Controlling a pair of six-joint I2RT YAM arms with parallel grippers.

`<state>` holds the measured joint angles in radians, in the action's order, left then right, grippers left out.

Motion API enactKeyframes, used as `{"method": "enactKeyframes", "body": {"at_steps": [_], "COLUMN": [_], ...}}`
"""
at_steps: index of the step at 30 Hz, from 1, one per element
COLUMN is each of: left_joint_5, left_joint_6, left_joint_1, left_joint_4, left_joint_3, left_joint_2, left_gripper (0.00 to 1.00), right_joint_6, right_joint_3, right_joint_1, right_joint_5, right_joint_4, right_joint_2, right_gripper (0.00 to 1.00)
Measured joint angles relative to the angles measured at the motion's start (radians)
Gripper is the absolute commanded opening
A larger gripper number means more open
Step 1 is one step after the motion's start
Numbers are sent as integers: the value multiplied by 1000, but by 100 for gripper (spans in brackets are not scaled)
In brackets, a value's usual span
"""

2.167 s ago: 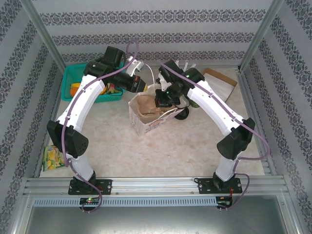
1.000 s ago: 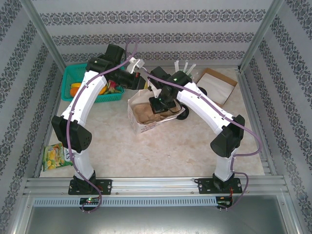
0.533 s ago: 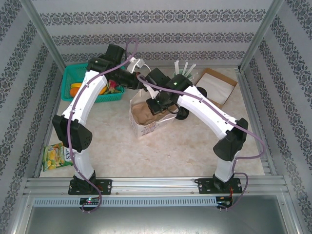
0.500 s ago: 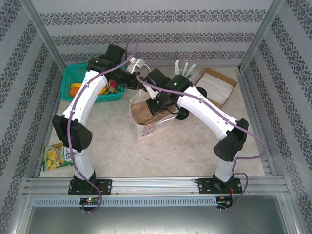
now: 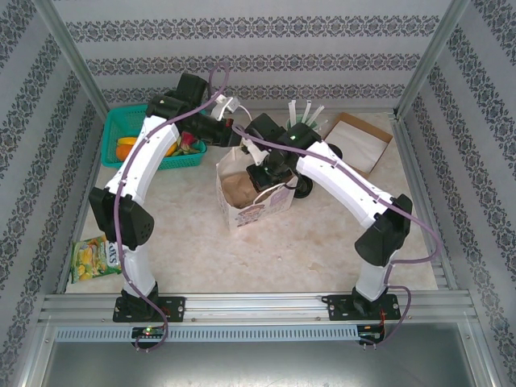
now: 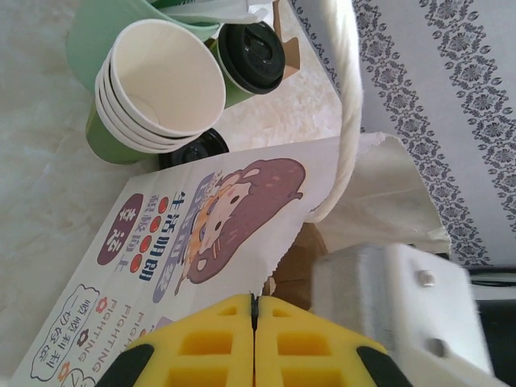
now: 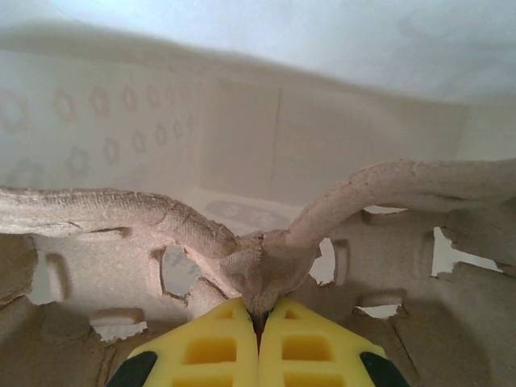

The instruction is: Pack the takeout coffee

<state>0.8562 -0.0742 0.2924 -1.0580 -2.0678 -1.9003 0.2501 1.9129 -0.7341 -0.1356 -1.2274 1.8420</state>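
Note:
The takeout coffee (image 6: 246,60), a dark green cup with a black lid, stands on the table beside the cup stack, outside the bag. A white paper bag (image 5: 262,205) with a cartoon print (image 6: 218,210) stands open mid-table. My left gripper (image 6: 255,300) is shut on the bag's top edge (image 5: 239,143). My right gripper (image 7: 260,310) is inside the bag (image 5: 263,172), shut on the centre ridge of a brown pulp cup carrier (image 7: 266,258). The carrier (image 5: 238,189) lies in the bag's mouth.
A stack of cream paper cups (image 6: 161,89) and a pale green tumbler (image 6: 101,32) holding straws (image 5: 305,113) stand behind the bag. A loose black lid (image 6: 193,149) lies by them. Teal basket (image 5: 121,127) at back left, flat cardboard box (image 5: 360,139) at back right, snack packet (image 5: 90,260) at front left.
My right gripper has carried the cup carrier deeper into the bag. The left gripper has kept hold of the rim, and the bag now stands more upright.

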Motion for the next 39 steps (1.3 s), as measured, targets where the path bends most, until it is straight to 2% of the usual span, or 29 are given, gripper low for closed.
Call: {"method": "enactKeyframes", "body": {"at_steps": [8,14,25,31,39], "left_joint_5": [12,12,27,77,89], "left_joint_6": [23,86,219,309,436], "left_joint_1": [0,-5,-6,12,140], "left_joint_4": [15,37,173,247,288], "left_joint_3": [15,90,392,523,552], "left_joint_2": [18,82,396,542,580], "left_gripper": [15,31,85,89,85], "right_joint_6": [43,73,114,126,149], "right_joint_3": [25,43,57,68,75], "right_joint_1": [13,23,26,26,26], "right_joint_5": [-52,-76,-95,-94,-94], "right_joint_4": [-55,-79,-87,-86,-86], "right_joint_2": [60,66,91,99,117], "right_gripper": [0,0,0,0,0]}}
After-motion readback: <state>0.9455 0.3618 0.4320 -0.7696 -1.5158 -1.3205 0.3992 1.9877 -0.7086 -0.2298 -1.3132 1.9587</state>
